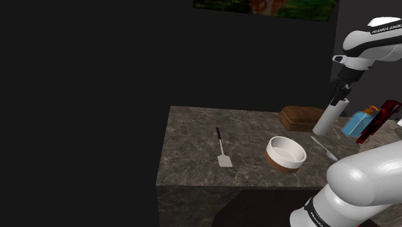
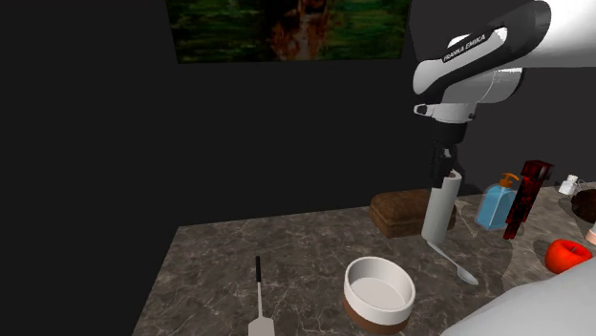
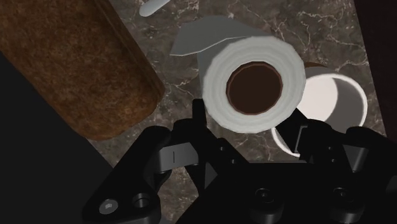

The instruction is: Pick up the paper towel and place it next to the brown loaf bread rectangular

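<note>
- The claw [image 1: 338,98] clasped the top of the tilted paper towel roll [image 1: 326,120].
- The bread loaf [image 1: 298,117] lay just beside the roll at nine o'clock, by the table's [image 1: 193,151] far edge.
- A white bowl [image 1: 286,153] sat near at seven o'clock.

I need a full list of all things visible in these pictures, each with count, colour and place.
counter: 1, dark brown marbled, bears the items
paper towel roll: 1, white, leaning, beside the loaf
loaf: 1, brown, counter's far edge
bowl: 1, white with brown base, mid-counter
spatula: 1, pale blade, black handle, shoulder view's left of the bowl
spoon: 1, pale, between roll and bowl
pump bottle: 1, blue with orange pump, second exterior view's right of the roll
tall object: 1, dark red, beside pump bottle
round object: 1, red, second exterior view's right edge
picture: 1, green and brown, on the wall
arm: 1, white, above counter
tool: 1, black, clasping the roll's top
</note>
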